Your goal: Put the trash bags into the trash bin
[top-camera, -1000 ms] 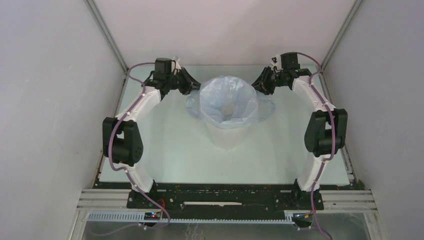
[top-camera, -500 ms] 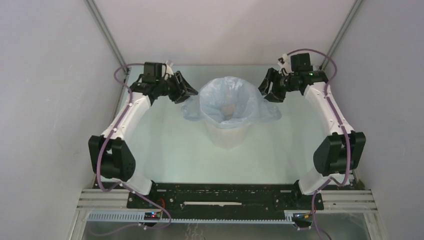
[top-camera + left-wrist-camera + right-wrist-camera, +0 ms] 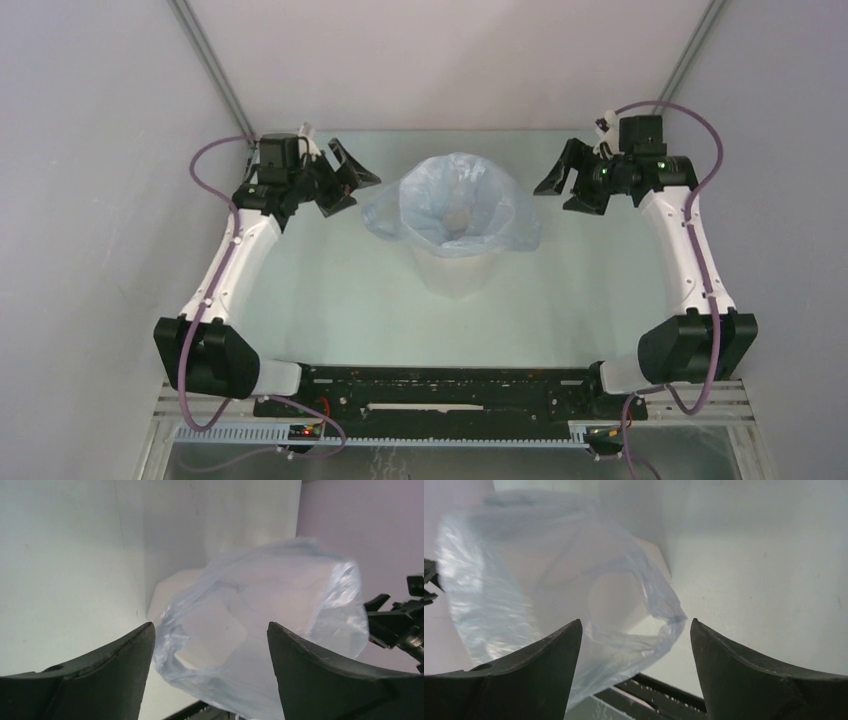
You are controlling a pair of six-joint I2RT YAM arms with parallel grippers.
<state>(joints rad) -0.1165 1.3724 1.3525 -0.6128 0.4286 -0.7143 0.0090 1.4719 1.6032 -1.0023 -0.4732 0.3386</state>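
change: my left fingers [image 3: 352,185] and right fingers [image 3: 556,196] have let go, now wide open, empty, drawn back | crinkly pale-blue plastic bag [image 3: 500,215] lines the tall faceted white plastic bin [image 3: 455,275], middle of the table [image 3: 330,290] toward its far edge | task not done yet
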